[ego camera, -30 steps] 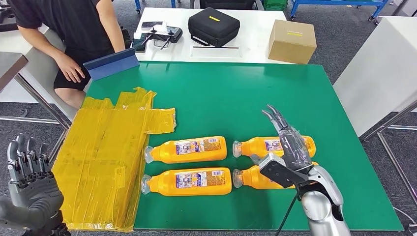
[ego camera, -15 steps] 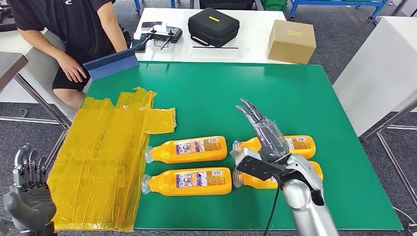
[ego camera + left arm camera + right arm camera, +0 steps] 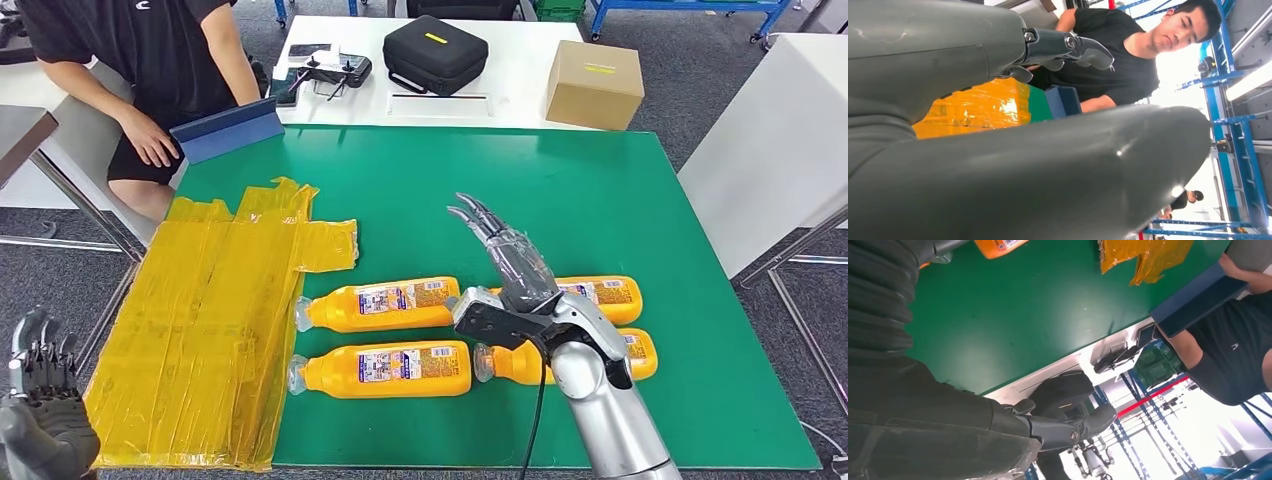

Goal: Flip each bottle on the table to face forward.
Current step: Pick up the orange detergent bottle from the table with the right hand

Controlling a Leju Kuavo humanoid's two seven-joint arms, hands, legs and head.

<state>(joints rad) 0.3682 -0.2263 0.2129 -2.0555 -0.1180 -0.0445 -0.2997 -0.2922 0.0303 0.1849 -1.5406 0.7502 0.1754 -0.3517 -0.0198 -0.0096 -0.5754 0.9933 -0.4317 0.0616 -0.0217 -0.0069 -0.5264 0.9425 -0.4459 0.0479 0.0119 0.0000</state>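
Orange plastic bottles (image 3: 385, 304) lie flat on the green bench (image 3: 600, 190); the right hand (image 3: 505, 265), fingers spread wide, holds nothing and points to 11 o'clock; the left hand (image 3: 40, 420) is empty, fingers apart.

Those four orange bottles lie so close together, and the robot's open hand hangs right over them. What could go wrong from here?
Two risks, as a guess. The right hand, fingers spread, hovers above the far right bottle; reaching down, it might nudge the near right bottle or the far left bottle beside it. The bottles lie on their sides on the green table, so a bumped one could roll.
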